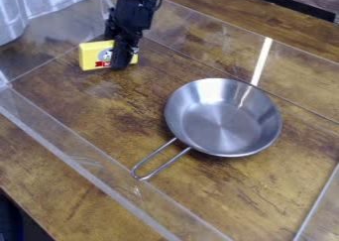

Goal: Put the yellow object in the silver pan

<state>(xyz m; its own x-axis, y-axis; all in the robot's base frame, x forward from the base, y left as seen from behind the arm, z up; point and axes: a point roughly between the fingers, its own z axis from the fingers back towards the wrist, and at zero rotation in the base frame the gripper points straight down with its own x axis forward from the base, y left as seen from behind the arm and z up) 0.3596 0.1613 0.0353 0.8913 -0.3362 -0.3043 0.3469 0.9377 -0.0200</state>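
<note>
The yellow object (93, 55), a small flat block with a red-and-dark label, lies on the wooden table at the upper left. My black gripper (119, 57) comes down steeply from above onto its right end. The fingers (129, 53) clasp that end, so the gripper is shut on the block, and the fingers hide that end. The silver pan (223, 116) sits empty to the lower right, well apart from the gripper. Its thin wire-loop handle (162, 160) points toward the front left.
A clear plastic wall (79, 146) runs diagonally along the front left of the work area, and another clear edge (252, 37) crosses the back. A bright reflection streak (263, 59) lies on the wood behind the pan.
</note>
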